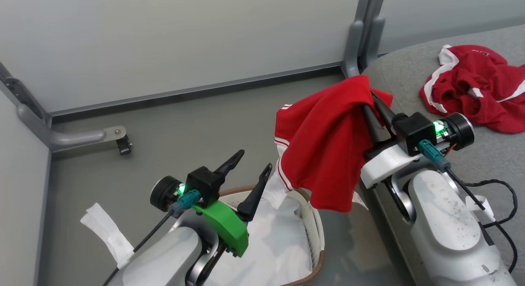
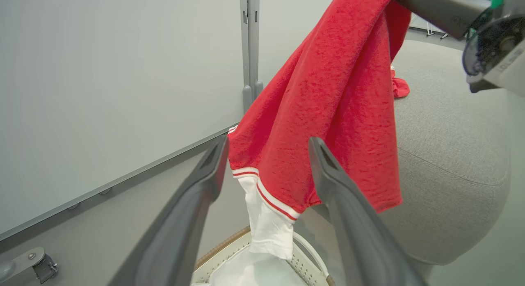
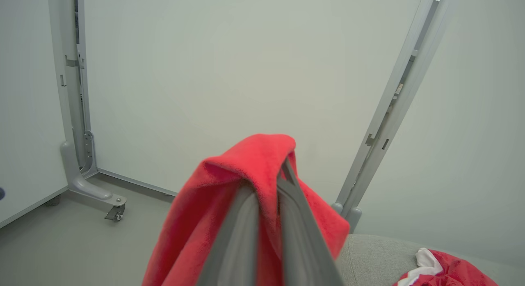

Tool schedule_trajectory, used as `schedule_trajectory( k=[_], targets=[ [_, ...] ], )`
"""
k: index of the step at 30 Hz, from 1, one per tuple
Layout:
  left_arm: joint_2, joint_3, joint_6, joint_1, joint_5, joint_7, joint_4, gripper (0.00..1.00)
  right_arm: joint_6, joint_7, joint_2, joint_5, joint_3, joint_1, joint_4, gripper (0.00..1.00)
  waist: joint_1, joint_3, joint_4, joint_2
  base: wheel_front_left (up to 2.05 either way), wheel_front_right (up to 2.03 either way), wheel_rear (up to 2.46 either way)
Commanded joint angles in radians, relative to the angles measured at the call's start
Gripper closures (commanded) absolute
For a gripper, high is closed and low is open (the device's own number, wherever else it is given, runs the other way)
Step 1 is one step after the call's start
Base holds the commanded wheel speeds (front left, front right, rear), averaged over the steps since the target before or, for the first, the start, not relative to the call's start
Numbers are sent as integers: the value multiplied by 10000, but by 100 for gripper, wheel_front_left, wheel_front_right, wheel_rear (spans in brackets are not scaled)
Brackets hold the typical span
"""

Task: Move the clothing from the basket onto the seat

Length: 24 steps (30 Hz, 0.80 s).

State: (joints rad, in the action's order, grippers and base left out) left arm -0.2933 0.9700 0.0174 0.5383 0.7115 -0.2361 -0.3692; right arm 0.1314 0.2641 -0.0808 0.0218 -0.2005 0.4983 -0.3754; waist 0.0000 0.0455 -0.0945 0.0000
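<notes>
Done: 1 red top [image 1: 475, 85] on seat [image 1: 496, 154]. Pending: 2nd top [image 1: 324, 146], clamped in right tool [image 3: 275, 183]; left tool [image 1: 255, 159] wide, empty. In basket [image 1: 316, 230]: liner [image 1: 279, 241] only, prob.

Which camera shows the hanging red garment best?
The head view: the whole red garment droops from the shut right gripper above the basket. The left wrist view shows its striped white hem up close; the right wrist view, its bunched top pinched between the fingers.
</notes>
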Motion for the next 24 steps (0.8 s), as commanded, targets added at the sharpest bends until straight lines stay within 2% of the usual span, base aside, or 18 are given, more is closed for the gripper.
schedule_trajectory(
  k=[1, 6, 11, 19, 24],
  targets=[
    [77, 6, -25, -203, -13, -84, -1, 0, -15, 5, -112, 70, 89, -215, 78, 100, 0, -31, -130, 0, 0, 0, 0],
    [223, 83, -1, -423, -210, -212, 145, 0, -15, 5, -241, 152, 200, -404, 287, 100, 0, -20, -657, 0, 0, 0, 0],
    [376, 113, 66, -504, -405, -245, 293, 0, -15, 5, -405, 136, 379, -722, 672, 100, 0, 74, -1473, 0, 0, 0, 0],
    [479, 193, 66, -452, -689, -285, 374, 0, -15, -94, -668, -67, 1068, -1475, 1471, 100, 0, 375, -2855, 0, 0, 0, 0],
    [540, 216, 32, -344, -752, -294, 372, 0, -15, -130, -739, -139, 1461, -1672, 1697, 100, 0, 597, -3387, 0, 0, 0, 0]
  ],
)
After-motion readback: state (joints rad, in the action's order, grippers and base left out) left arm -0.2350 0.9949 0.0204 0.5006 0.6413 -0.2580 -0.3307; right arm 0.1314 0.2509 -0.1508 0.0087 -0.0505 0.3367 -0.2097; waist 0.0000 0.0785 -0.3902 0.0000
